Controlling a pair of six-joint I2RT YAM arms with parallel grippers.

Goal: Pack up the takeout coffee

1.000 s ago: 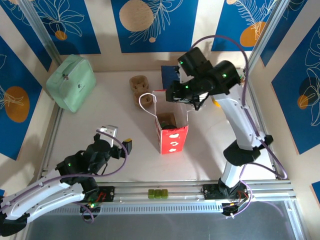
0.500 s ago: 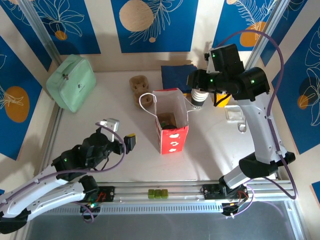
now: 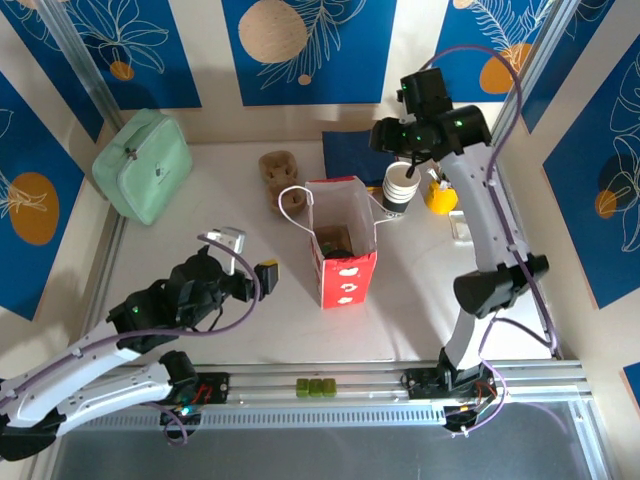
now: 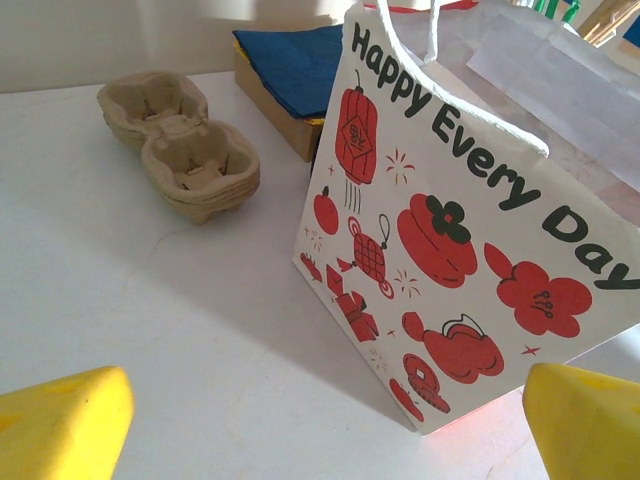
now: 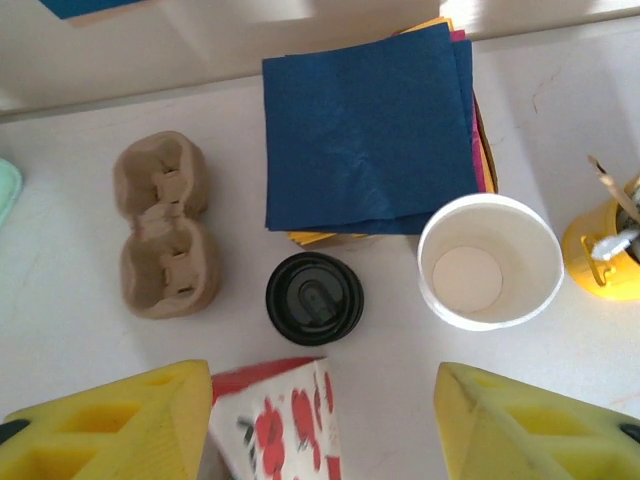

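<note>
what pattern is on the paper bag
The paper bag is white with red motifs and black "Happy Every Day" lettering; best in left wrist view.

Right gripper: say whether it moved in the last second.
Yes. In the top view the right gripper has swung rightward and away, from the far rim of the red-and-white paper bag to near the white paper cup.

Blue napkins (image 5: 365, 140), pulp carriers (image 5: 165, 225), white cups (image 5: 490, 262)

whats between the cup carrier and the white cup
A round black lid sits between the cup carrier and the white cup, seen in the right wrist view.
</note>
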